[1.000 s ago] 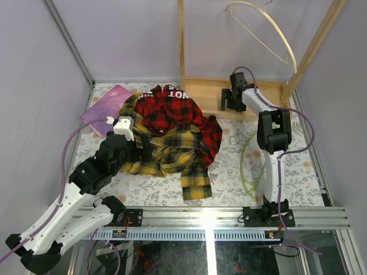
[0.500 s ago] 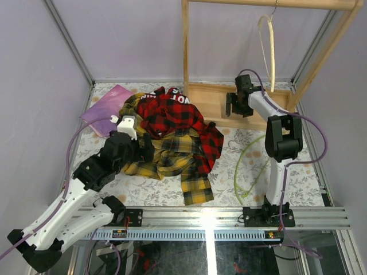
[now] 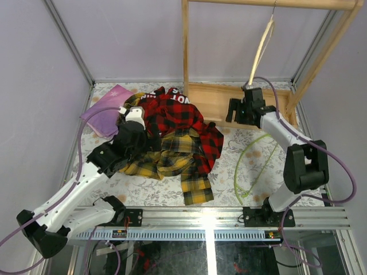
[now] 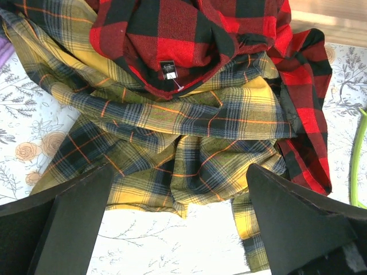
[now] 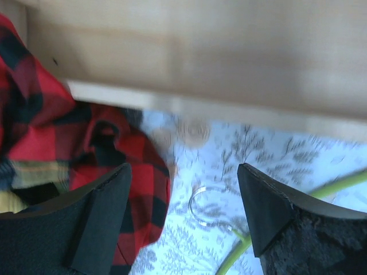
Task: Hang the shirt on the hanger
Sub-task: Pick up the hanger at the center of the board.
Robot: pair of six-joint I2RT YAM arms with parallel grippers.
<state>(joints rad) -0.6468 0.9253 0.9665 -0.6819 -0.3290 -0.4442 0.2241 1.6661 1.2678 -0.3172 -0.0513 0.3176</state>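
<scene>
A red plaid garment (image 3: pixel 178 114) lies heaped on the left-centre of the floral table (image 3: pixel 229 189), with white lettering (image 3: pixel 179 98) showing at its far edge and a small black label (image 4: pixel 167 67) at its neck. A purple cloth (image 3: pixel 103 112) lies flat near the far left corner, just beside the heap. A wooden rack (image 3: pixel 212 100) stands at the far side, and a cream hanger (image 3: pixel 261 48) hangs tilted from its top bar (image 3: pixel 269 3). Pale purple walls (image 3: pixel 132 40) enclose the table, and a metal rail (image 3: pixel 200 216) runs along its near edge.
</scene>
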